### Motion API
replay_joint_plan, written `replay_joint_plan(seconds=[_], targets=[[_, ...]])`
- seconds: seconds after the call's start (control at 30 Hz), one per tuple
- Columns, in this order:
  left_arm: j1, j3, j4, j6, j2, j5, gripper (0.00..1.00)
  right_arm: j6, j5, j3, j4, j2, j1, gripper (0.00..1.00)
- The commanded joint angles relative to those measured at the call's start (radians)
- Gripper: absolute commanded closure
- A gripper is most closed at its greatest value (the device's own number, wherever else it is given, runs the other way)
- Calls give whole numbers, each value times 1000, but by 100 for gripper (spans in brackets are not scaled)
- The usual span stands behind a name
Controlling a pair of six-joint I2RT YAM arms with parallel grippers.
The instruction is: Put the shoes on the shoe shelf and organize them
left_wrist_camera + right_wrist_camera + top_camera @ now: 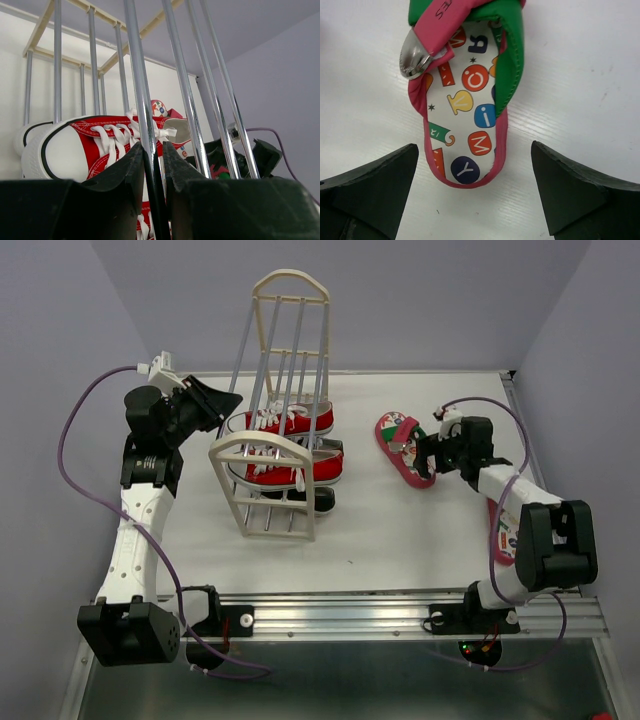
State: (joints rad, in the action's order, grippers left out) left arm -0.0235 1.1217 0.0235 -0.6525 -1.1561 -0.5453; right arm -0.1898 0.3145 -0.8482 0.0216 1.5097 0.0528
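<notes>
Right wrist: right end effector (475, 147) gapes over flip-flop (470, 107); left end effector (152, 147) pinches shelf rod (141, 90).

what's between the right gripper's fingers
One end of the flip-flop, lying on the table inside the open right gripper, untouched. The right wrist view shows it.

A white table (400, 540) fills the middle of the scene, boxed in by plain lavender-grey walls: a back wall (430, 300), a left wall (45, 340) and a right wall (600, 330). A silver metal rail (350, 615) edges the table's near side, above a dark grey-green floor (330, 690). The light is soft and even.
</notes>
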Motion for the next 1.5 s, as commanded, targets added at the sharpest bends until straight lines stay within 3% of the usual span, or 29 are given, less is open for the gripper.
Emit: replay_joint_plan(seconds=[0.0,0.47,0.57,0.6,0.67,0.7,0.77,0.87,1.23,1.37,1.47], targets=[[5,-92,150,197,-79,38,100,46,-120,-61,-28,-37,-5,0],[5,-88,151,198,-74,41,100,-22,-117,-319,-45,262,-5,2],[5,-88,151,200,-74,44,100,-37,-69,-354,-54,326,-5,18],[4,-88,151,200,-74,44,100,-39,-46,-359,-63,348,-5,35],[4,-88,151,200,-73,44,100,-46,-29,-364,-87,359,-5,58],[5,-88,151,198,-70,45,100,-53,-14,-370,-91,360,-5,75],[4,-88,151,200,-70,44,100,-60,27,-365,-91,345,-5,90],[5,-86,150,200,-65,41,100,-69,49,-336,-118,268,-5,99],[5,-43,162,185,-67,28,98,12,49,-391,-43,-88,-5,99],[5,18,188,185,-45,54,86,75,70,-452,7,-157,-5,99],[5,72,219,194,-17,93,63,133,103,-498,11,-192,-5,99]])
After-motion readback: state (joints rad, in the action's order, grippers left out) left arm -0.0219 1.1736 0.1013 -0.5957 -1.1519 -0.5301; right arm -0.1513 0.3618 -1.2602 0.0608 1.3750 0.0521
